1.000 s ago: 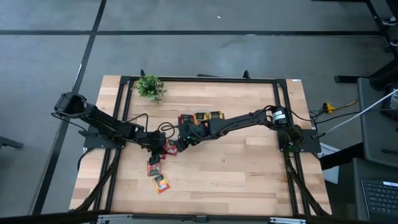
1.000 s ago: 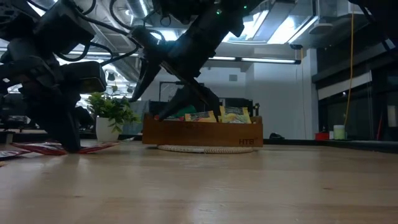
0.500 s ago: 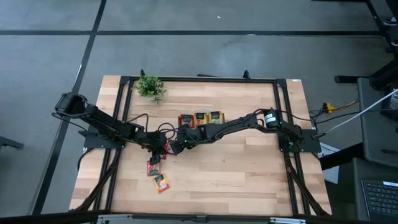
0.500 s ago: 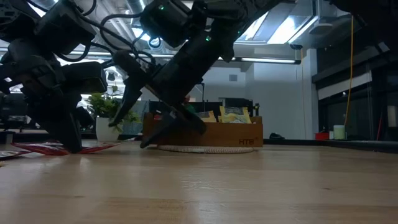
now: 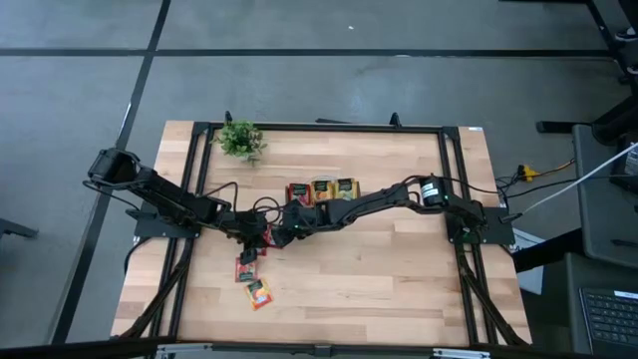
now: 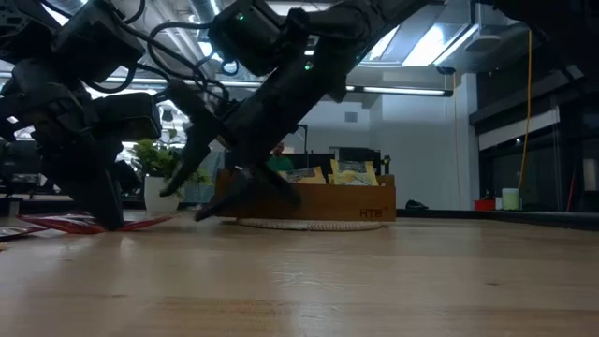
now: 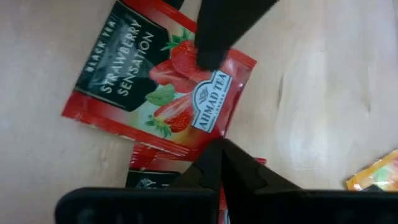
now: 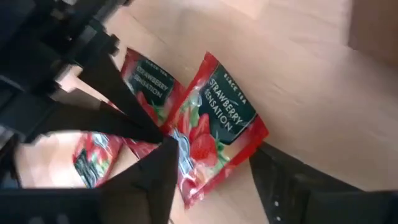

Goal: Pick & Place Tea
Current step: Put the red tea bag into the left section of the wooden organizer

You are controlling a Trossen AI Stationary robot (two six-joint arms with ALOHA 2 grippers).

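Strawberry sachet [image 8: 219,129] lies between the right pincer's [image 8: 214,171] open fingers

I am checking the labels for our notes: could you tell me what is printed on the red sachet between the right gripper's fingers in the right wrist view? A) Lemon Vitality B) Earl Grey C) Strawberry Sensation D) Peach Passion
C: in the right wrist view the red sachet lying between the right gripper fingers reads "Black Tea Strawberry Sensation" on its dark label, with strawberries pictured beside it.
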